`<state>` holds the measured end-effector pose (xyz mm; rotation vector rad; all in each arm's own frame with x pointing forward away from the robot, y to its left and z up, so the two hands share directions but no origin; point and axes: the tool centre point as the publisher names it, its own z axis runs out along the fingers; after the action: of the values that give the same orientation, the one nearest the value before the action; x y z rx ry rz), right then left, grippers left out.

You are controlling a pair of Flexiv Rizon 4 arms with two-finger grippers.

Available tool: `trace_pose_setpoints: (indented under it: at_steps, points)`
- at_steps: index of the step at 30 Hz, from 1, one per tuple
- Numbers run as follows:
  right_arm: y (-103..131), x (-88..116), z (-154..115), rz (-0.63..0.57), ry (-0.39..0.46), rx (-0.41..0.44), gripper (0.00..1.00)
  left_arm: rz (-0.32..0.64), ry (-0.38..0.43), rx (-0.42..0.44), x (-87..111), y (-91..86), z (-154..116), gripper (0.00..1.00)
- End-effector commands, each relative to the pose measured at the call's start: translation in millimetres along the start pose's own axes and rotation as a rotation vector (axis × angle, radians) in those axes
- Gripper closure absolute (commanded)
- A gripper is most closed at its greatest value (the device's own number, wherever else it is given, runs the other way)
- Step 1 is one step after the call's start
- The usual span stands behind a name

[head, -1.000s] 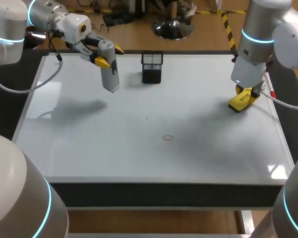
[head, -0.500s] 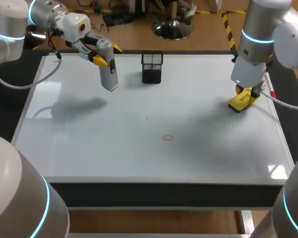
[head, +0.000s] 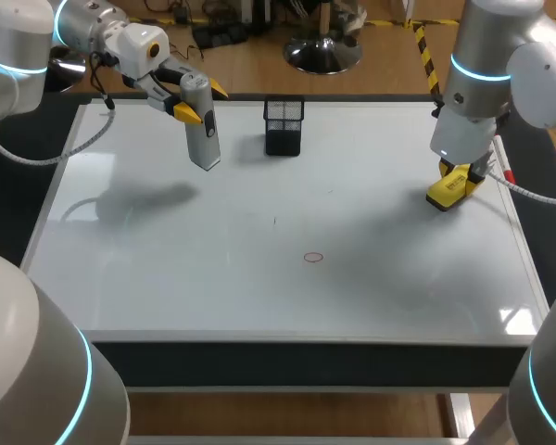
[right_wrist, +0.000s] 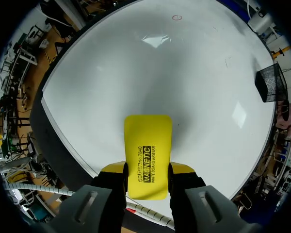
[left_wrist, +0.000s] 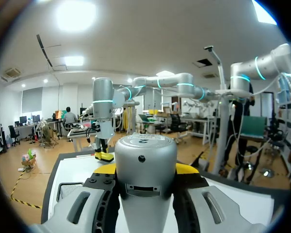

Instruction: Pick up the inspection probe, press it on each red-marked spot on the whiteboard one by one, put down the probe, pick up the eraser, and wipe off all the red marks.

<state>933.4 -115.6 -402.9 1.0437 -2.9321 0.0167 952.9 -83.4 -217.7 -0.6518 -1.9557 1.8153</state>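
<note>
The left end effector (head: 196, 100) grasped the inspection probe (head: 202, 130) above the far-left whiteboard (head: 167, 278). The right end effector (right_wrist: 147, 175) was clamped on the eraser (right_wrist: 147, 150) at the far right. The eraser's black print showed most clearly in the right wrist view. One red mark (head: 313, 258) lay near centre. The probe tip was hidden in the left wrist view.

the whiteboard (head: 371, 278) is glossy and smooth, the probe (head: 202, 130) satin grey metal, the eraser (head: 449, 189) smooth yellow plastic, the holder (head: 284, 125) at twelve o'clock black wire mesh.
</note>
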Motion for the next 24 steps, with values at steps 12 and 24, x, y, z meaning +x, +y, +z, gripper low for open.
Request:
trace_pose_setpoints:
  at_steps: [12, 24]
  points:
    - [80, 3, 6, -0.197, 0.033, 0.031, 1.0, 0.0, 0.005, 0.001, -1.2, -0.2, -1, 1.0]
    - [159, -2, -5, -0.378, 0.029, 0.094, 1.0, 0.0, 0.005, 0.001, -1.2, -0.2, -1, 1.0]
